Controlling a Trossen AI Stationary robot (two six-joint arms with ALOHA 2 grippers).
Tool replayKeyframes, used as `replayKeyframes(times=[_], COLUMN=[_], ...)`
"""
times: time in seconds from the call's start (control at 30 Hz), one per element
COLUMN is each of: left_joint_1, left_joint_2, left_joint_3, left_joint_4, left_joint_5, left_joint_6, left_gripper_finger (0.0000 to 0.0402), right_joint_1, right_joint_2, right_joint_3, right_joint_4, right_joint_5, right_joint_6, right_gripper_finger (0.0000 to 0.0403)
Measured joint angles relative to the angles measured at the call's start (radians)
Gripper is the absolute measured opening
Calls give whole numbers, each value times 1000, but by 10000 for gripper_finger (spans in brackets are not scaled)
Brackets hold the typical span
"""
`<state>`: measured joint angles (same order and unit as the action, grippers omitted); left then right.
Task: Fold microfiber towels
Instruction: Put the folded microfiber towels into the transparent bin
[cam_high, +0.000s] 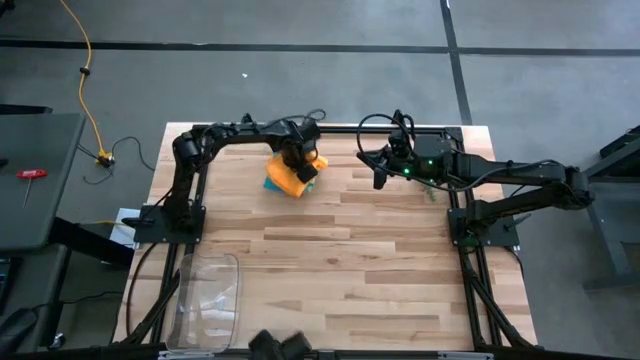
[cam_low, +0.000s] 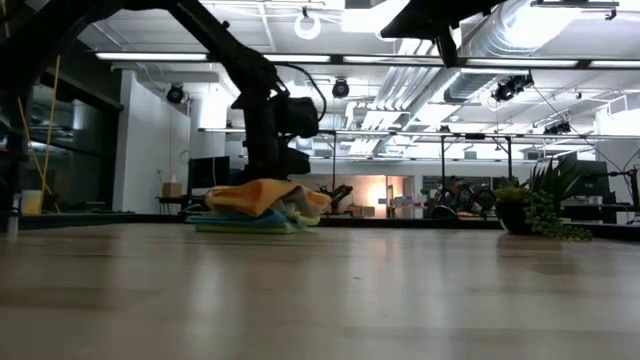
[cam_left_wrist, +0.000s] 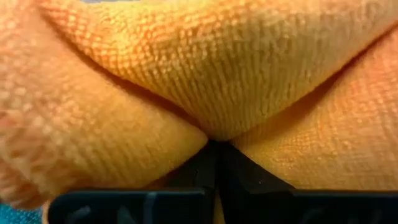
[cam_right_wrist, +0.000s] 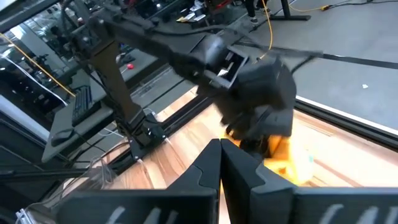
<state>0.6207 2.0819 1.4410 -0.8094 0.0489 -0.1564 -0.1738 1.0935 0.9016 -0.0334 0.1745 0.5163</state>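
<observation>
Left gripper (cam_left_wrist: 214, 149), fingers pressed together and pinching the orange towel (cam_left_wrist: 236, 81), stands on the towel pile (cam_high: 292, 176) near the table's (cam_high: 350, 270) far edge, left of centre. The orange towel lies on top; teal and lime layers show beneath. Right gripper (cam_right_wrist: 219, 155), fingers pressed together and empty, waits high above the table, right of the pile. Risk: the pinch may catch lower layers, so lifting would drag the whole pile.
</observation>
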Motion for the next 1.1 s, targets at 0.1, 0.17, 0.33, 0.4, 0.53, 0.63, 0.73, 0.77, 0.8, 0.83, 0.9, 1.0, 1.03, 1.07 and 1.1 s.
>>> replayKeyframes(times=[0.1,0.17,0.33,0.4,0.53,0.63,0.73,0.77,0.8,0.83,0.9,1.0,1.03,1.07,1.1], left_joint_1=[-87,-147,-299,-350,-414,-435,-448,-449,-449,-446,-432,-409,-400,-393,-385], left_joint_2=[0,-6,-12,-12,-11,-25,-44,-52,-62,-73,-100,-163,-192,-221,-253], left_joint_3=[-1,-3,-5,-5,-6,-7,-8,-8,-8,-8,-8,-8,-8,-8,-7], left_joint_4=[-19,-12,98,128,156,142,129,122,120,116,108,94,83,79,68], left_joint_5=[11,20,45,42,40,40,22,11,3,-2,-16,-38,-44,-59,-80], left_joint_6=[-78,-138,-270,-305,-368,-403,-413,-416,-416,-417,-412,-401,-393,-387,-380], left_gripper_finger=[0,0,0,0,0,0,0,0,0,0,0,0,0,0,0], right_joint_1=[0,0,0,0,0,0,-1,-1,-2,-2,-2,-2,-2,-2,-2], right_joint_2=[0,0,0,0,0,0,0,0,0,0,0,0,0,0,0], right_joint_3=[0,0,0,0,0,0,0,0,0,0,0,0,0,0,0], right_joint_4=[0,0,0,0,-1,-1,-1,-1,-1,-1,0,0,0,0,0], right_joint_5=[0,0,0,0,-1,-1,-1,-1,-1,-1,-2,-1,-2,-2,-1], right_joint_6=[0,0,0,0,0,0,0,0,0,0,0,0,0,0,0], right_gripper_finger=[0,0,0,0,0,0,0,0,0,0,0,0,0,0,0])
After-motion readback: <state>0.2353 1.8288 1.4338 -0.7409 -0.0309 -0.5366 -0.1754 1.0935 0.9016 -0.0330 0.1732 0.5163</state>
